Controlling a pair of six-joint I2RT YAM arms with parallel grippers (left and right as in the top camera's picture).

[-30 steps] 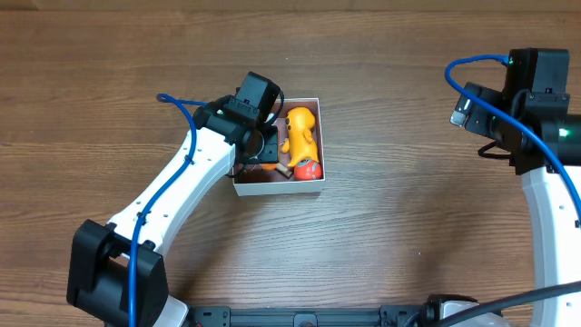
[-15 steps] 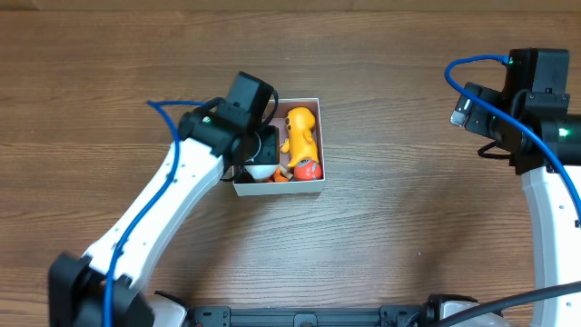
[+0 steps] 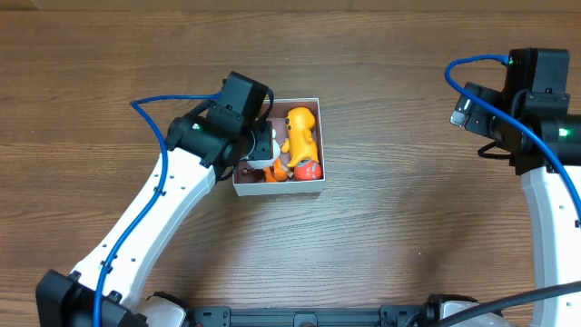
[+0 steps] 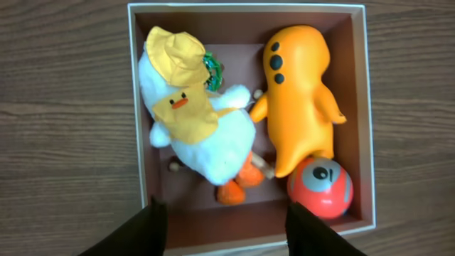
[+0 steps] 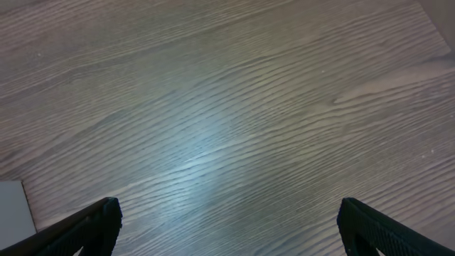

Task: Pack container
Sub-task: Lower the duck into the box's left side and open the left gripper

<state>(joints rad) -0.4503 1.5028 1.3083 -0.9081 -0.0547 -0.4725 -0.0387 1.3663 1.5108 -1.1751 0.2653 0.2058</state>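
The left claw (image 4: 229, 231) hangs over the left side of the box (image 4: 366, 107). Its two dark fingers stand moderately apart with nothing between them, so it holds nothing. Just beyond the fingers, inside the box, lies a white stuffed duck (image 4: 195, 135) with a yellow hat and yellow bib. It fills the left half of the box as the left wrist camera sees it, and its orange feet point toward the near wall. A small green thing (image 4: 211, 65) shows at the hat's edge, too small to make out. Beside the duck and touching its wing, an orange rubbery toy (image 4: 298, 99) with dark spots on its head takes up the right half of the box. A red ball (image 4: 321, 187) with a grey eye mark sits in the box's near right corner, against the foot of the orange toy. The box is square and shallow, with white walls and a brown inside. It rests flat on the wooden table (image 3: 390, 254), left of the table's middle. The right claw (image 5: 227, 220) is well apart from the box, off to its right, with its fingers spread wide over bare wood and nothing in them.
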